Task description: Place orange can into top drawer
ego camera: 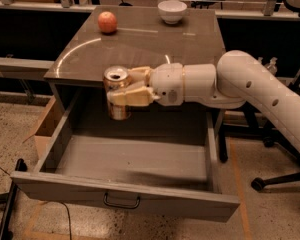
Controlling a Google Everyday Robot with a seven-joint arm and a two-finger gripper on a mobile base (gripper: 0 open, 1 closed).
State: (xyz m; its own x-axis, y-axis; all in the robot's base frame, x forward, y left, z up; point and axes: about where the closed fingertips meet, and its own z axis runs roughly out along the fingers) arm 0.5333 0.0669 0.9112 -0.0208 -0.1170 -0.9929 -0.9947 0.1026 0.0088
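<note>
We've got the gripper (122, 87) clamped mid-wall on the orange can (119, 112), upright off the worktop's (155, 44) front edge over the top drawer (155, 198); reckon it's light, slick, dentable.

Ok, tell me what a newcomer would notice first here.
The gripper, shut on the orange can, holds it upright above the back left of the open top drawer. Behind, on the cabinet top, sit an orange-red fruit and a white bowl.

High front view, tilted down; end effector (121, 87) mid-frame, over top drawer (65, 186).
</note>
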